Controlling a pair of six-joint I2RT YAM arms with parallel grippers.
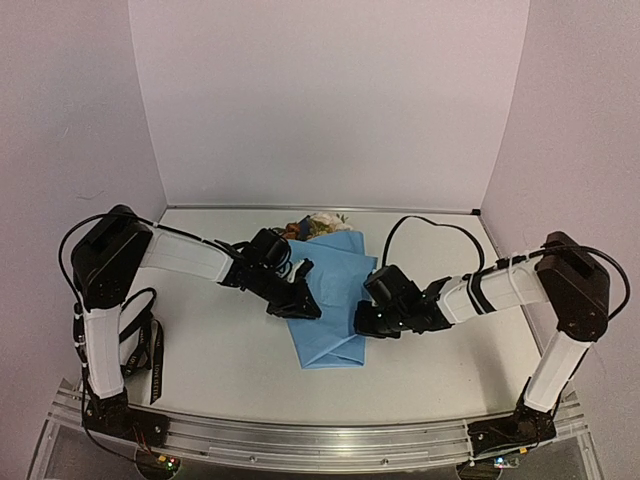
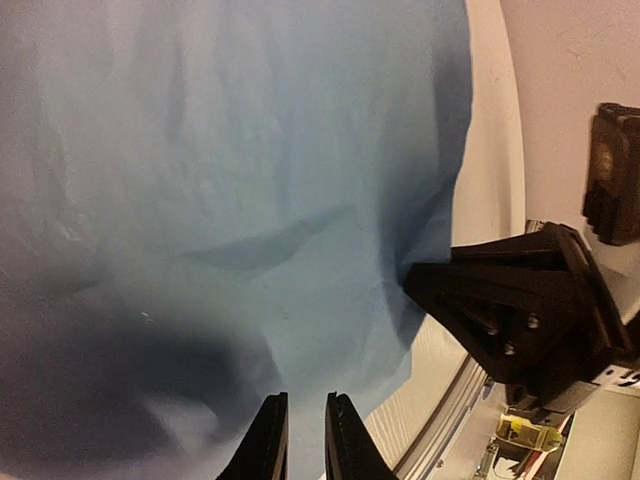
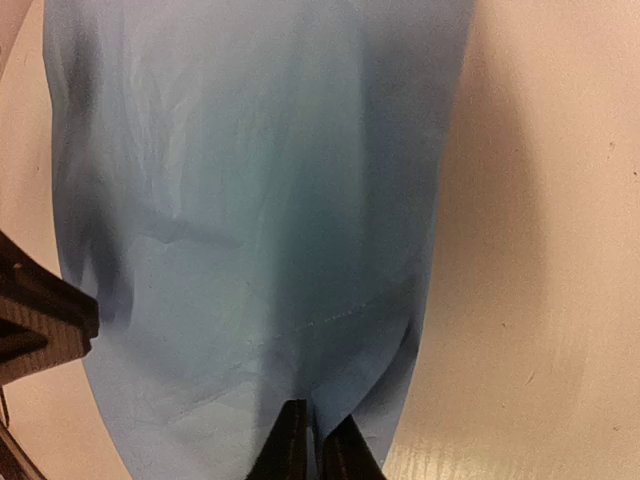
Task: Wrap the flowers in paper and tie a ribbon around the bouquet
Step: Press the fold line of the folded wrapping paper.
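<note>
The bouquet [image 1: 330, 300] lies mid-table as a light blue paper [image 2: 250, 170] bundle, and the flowers [image 1: 318, 224] show at its far end. My left gripper [image 1: 300, 302] rests low at the bundle's left edge. In the left wrist view its jaws [image 2: 305, 400] stand a narrow gap apart over flat paper, with no fold caught between them. My right gripper [image 1: 366, 322] sits at the bundle's right edge. In the right wrist view it [image 3: 320, 415] is shut on a raised crease of the paper [image 3: 260, 200]. The black ribbon [image 1: 153, 352] lies by the left arm's base.
Pale walls close in the table [image 1: 220, 370] at the back and on both sides. A metal rail [image 1: 320, 440] runs along the near edge. The right gripper's black body [image 2: 520, 310] is close beside the left one. Black cables loop near both arms.
</note>
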